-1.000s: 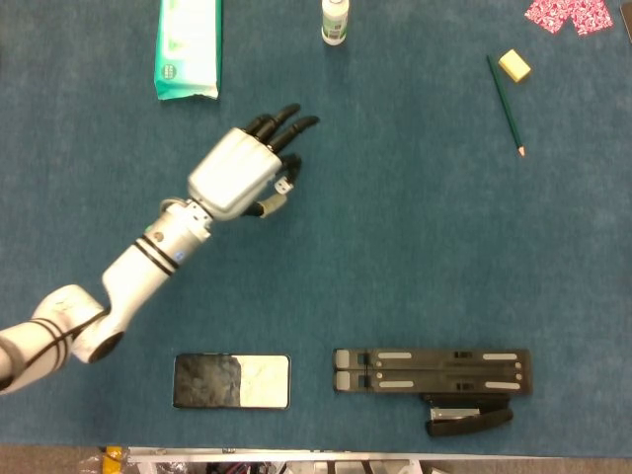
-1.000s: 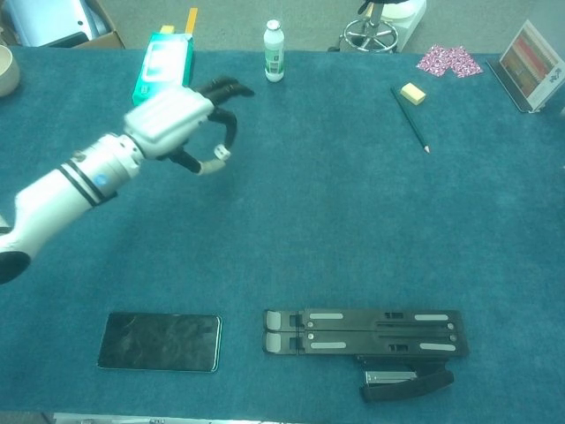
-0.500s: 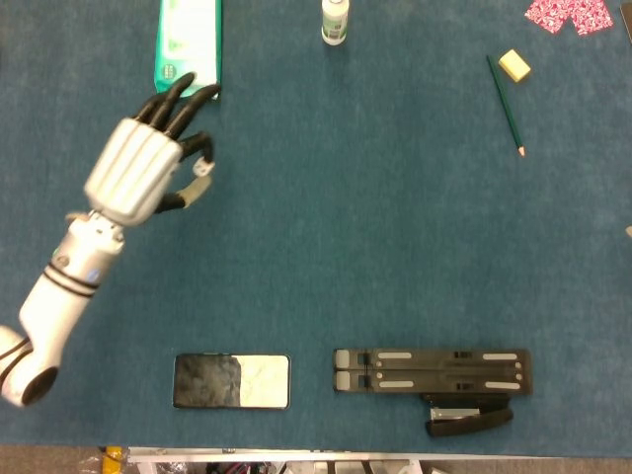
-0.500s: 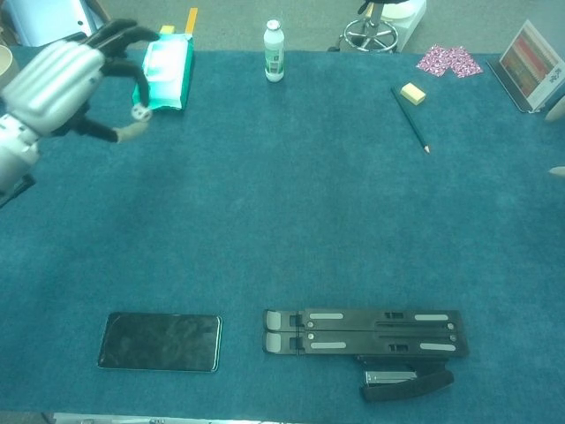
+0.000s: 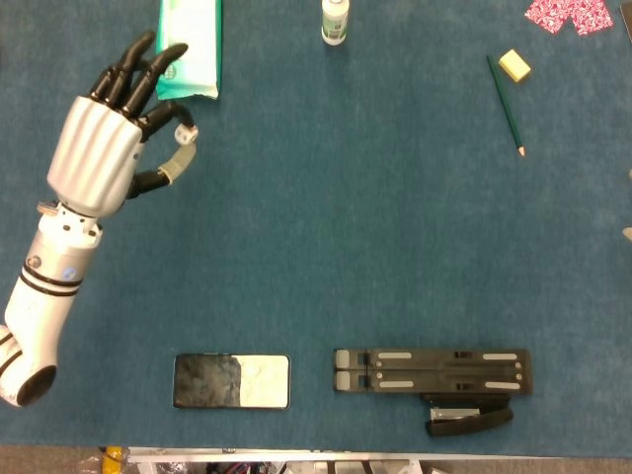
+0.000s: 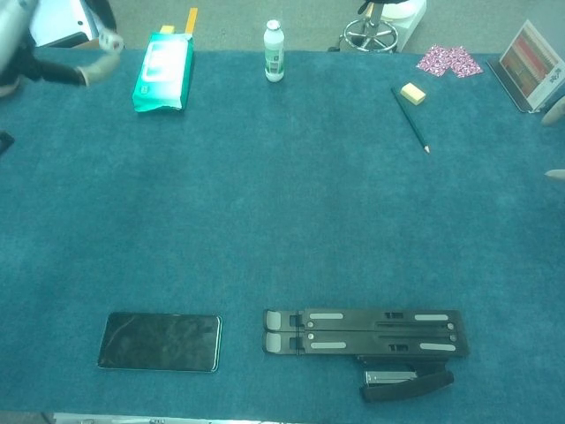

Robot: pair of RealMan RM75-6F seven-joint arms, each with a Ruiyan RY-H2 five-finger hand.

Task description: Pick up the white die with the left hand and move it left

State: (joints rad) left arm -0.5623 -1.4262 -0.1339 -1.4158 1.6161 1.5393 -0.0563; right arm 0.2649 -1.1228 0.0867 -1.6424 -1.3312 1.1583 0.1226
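Left robot hand (image 5: 109,133) is raised over the far-left of the blue carpeted worktop (image 5: 375,227), pinching the small white die (image 5: 185,132) between thumb and a fingertip, other fingers spread toward the green-and-white wipes packet (image 5: 189,44) just beyond. In chest view the same robot hand sits at the top-left edge, mostly cropped. Right robot hand (image 6: 555,115): only pale tips at the right edge, can't tell its state. Near side: black smartphone (image 5: 232,381) flat, black folding stand (image 5: 432,369) to its right.

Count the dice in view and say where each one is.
1. The white die is pinched in the left hand above the table's far left, near the wipes pack. None other is visible.
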